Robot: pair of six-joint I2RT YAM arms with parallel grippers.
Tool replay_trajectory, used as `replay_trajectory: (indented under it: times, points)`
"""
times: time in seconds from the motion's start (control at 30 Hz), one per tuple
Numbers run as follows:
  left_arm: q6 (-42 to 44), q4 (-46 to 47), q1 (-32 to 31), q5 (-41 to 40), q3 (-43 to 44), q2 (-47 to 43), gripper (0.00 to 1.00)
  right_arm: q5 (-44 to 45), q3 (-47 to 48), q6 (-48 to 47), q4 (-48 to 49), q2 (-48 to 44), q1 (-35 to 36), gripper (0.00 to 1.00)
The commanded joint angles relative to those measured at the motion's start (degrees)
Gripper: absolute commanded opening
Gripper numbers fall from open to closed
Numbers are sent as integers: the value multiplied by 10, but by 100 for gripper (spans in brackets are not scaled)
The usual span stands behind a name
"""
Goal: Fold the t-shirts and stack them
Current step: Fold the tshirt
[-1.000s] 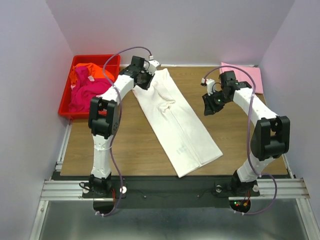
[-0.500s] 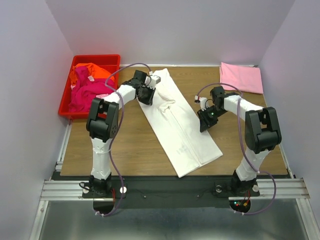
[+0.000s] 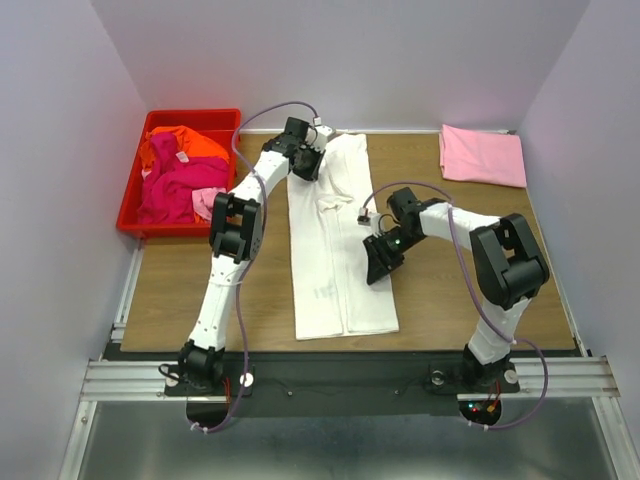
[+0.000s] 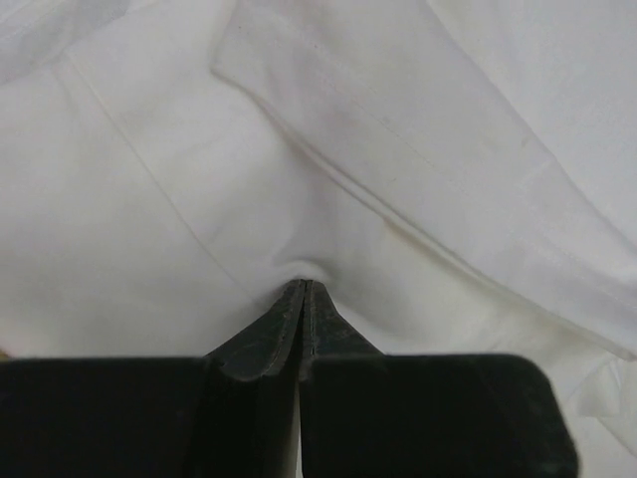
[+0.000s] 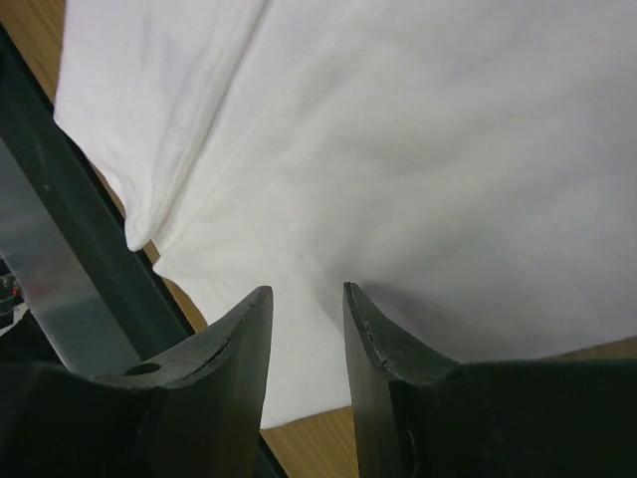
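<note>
Wooden table (image 3: 180,290) between pale walls carries the white t-shirt (image 3: 330,270), folded into a long strip down its middle. At the strip's far end the left gripper (image 4: 303,287) has its jaws pressed together, pinching a pucker of the white cloth. The right gripper (image 5: 307,291) hangs over the strip's right edge, jaws apart, gripping nothing. A folded pink t-shirt (image 3: 482,156) lies at the far right corner. The orange t-shirt (image 3: 190,143) and magenta t-shirt (image 3: 180,185) lie heaped in the red bin (image 3: 128,200) at the far left.
</note>
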Motion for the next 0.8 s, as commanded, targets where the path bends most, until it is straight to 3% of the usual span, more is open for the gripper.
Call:
replay_trajectory:
  times: [0.0,0.13,0.43,0.6,0.77]
  points:
    - [16,12,-5,-14,4,-15,13,-30,67,27,19,-5,0,41]
    - [13,94,-5,-14,-89,-118,17,13,156,25,21,8,-24,41]
    - [17,113,-4,25,-224,-268,20,113,331,98,110,103,-29,40]
    - [3,117,-5,36,-312,-286,20,157,446,132,140,199,-31,39]
    - [-22,123,-5,43,-330,-262,20,203,495,154,176,258,-32,38]
